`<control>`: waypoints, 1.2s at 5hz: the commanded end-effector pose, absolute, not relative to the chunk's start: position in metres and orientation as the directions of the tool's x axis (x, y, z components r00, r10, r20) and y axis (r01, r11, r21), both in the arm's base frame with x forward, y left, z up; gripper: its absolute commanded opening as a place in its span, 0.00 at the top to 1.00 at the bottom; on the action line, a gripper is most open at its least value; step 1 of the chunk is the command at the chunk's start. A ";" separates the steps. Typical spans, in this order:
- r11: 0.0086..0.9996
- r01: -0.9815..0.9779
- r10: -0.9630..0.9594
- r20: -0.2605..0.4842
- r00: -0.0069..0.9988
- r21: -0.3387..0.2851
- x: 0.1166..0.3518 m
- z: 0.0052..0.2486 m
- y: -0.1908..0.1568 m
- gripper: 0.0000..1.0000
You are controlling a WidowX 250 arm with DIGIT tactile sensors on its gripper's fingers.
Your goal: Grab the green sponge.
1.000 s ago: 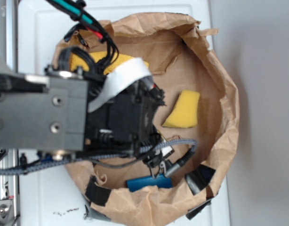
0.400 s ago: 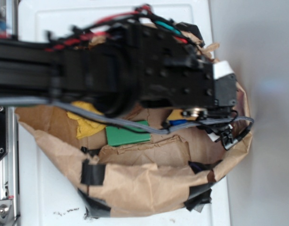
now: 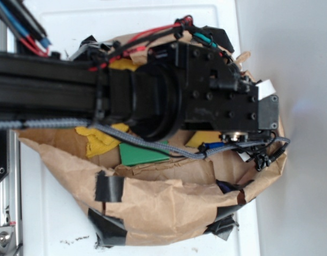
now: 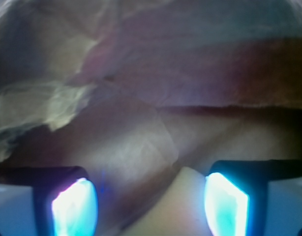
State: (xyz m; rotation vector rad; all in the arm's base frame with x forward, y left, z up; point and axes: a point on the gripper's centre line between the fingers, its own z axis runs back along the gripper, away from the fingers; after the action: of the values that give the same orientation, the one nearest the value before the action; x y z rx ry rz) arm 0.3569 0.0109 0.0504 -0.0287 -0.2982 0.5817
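Observation:
The green sponge [image 3: 142, 155] lies flat inside the brown paper bag [image 3: 169, 205], just below my black arm [image 3: 153, 96], which reaches across the bag from the left. It does not show in the wrist view. My gripper [image 4: 148, 199] is open, its two lit fingers wide apart over crumpled brown paper. A pale wedge-shaped corner [image 4: 183, 206] lies between them, close to the right finger. In the exterior view the wrist block [image 3: 233, 104] sits well right of the green sponge and hides the fingers.
A yellow cloth [image 3: 97, 140] lies left of the green sponge. A yellow wedge sponge [image 3: 202, 139] peeks out under the wrist. The bag's taped front wall [image 3: 109, 188] stands folded up. Cables [image 3: 153, 144] trail over the bag.
The arm has swung from the bag's left side to stretch across it to the right rim. The bag's front wall has folded inward, and the green sponge now shows.

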 end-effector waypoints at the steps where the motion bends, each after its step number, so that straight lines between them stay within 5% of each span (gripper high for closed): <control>1: 0.818 -0.509 0.569 0.256 0.781 -0.268 0.347 0.122 0.014 1.00; 2: 0.820 -0.496 0.561 0.232 0.795 -0.286 0.331 0.138 0.017 1.00; 3: 0.847 -0.473 0.525 0.244 0.816 -0.242 0.320 0.130 0.022 0.00; 5: 0.904 -0.403 0.427 0.271 0.863 -0.143 0.304 0.085 0.018 0.00; 6: 0.897 -0.393 0.439 0.300 0.847 -0.202 0.306 0.072 0.006 0.00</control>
State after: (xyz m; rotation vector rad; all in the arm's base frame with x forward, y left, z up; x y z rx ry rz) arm 0.2982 0.0013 0.0589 -0.1282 -0.3044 0.4554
